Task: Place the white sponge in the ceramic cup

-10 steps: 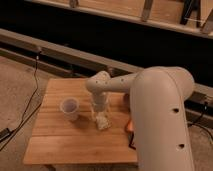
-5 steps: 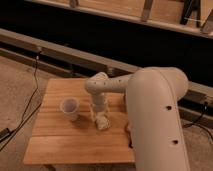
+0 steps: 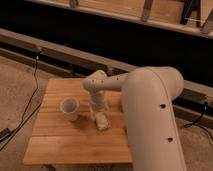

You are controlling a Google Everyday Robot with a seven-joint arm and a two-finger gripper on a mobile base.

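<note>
While low over the white sponge [image 3: 103, 123], hand [image 3: 101, 116] wide apart, ceramic cup [image 3: 69, 107] nearby.

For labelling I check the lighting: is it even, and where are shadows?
Camera view: dim, warm light; the background behind the light wooden table is nearly black; shadows beside the small white ceramic cup are soft and faint; the gripper is low, right at the off-white rectangular sponge; no glare.

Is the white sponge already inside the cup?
No, the sponge lies on the table beside the cup, with the gripper down right at it.
</note>
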